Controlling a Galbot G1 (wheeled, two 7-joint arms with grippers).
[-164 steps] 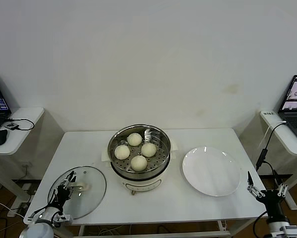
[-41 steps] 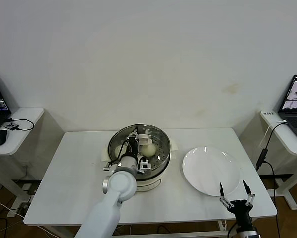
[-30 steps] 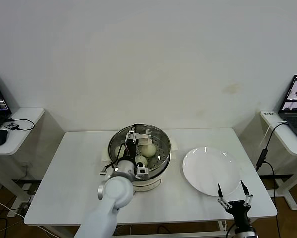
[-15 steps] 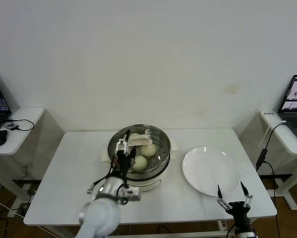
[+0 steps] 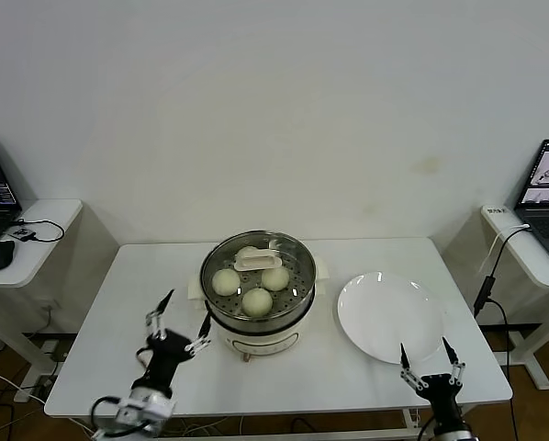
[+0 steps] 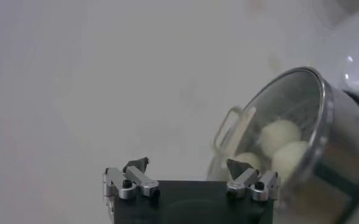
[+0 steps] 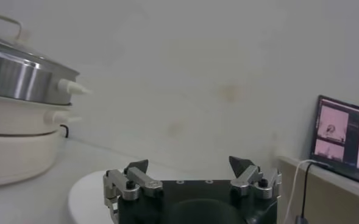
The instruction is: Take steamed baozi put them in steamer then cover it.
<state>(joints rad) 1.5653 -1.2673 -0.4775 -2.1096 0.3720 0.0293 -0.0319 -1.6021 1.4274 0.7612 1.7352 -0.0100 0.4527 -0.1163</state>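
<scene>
The steamer (image 5: 216, 303) stands at the table's middle on its white base. The glass lid with a cream handle (image 5: 254, 262) sits on top of it. Through the glass I see the steamed baozi (image 5: 257, 300) inside the basket. My left gripper (image 5: 184, 312) is open and empty, raised in front and left of the steamer, apart from it. In the left wrist view my left gripper (image 6: 188, 170) faces the covered steamer (image 6: 331, 140) with baozi (image 6: 280, 131) inside. My right gripper (image 5: 423, 349) is open and empty by the table's front right edge.
A flat white plate (image 5: 389, 315) lies right of the steamer; it also shows in the right wrist view (image 7: 85, 192). Side desks with laptops stand at far left (image 5: 22, 230) and far right (image 5: 545, 197). A wall is behind the table.
The left arm carried the glass lid from the table's front left onto the steamer, let go, and drew back to the front left. The right gripper moved in toward the plate.
</scene>
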